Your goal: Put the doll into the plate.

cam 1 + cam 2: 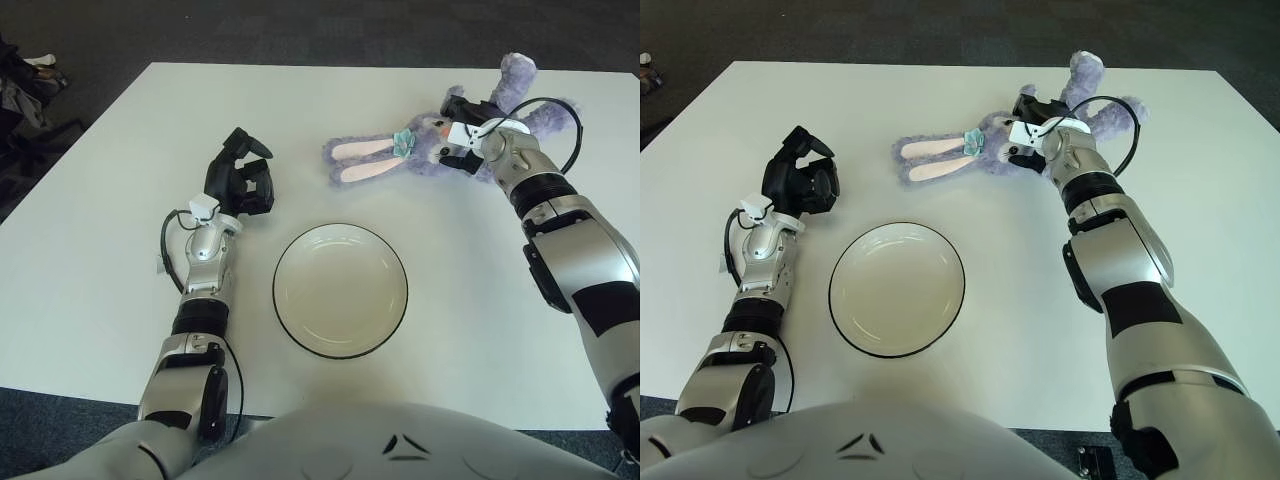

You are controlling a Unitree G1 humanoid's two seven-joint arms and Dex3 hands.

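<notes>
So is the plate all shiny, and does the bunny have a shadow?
Left eye view: the plate has only a soft, pale sheen, no bright glare. Right eye view: the bunny doll casts just a faint shadow under its ears on the white table, with the right hand on it.

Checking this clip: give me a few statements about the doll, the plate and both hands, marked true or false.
1. The doll lies in the plate. False: it lies on the table, beyond the plate.
2. The plate holds nothing. True.
3. The right hand is on the doll. True.
4. The left hand holds the plate. False: it is to the plate's left, apart from it.
5. The doll has long ears. True.
</notes>
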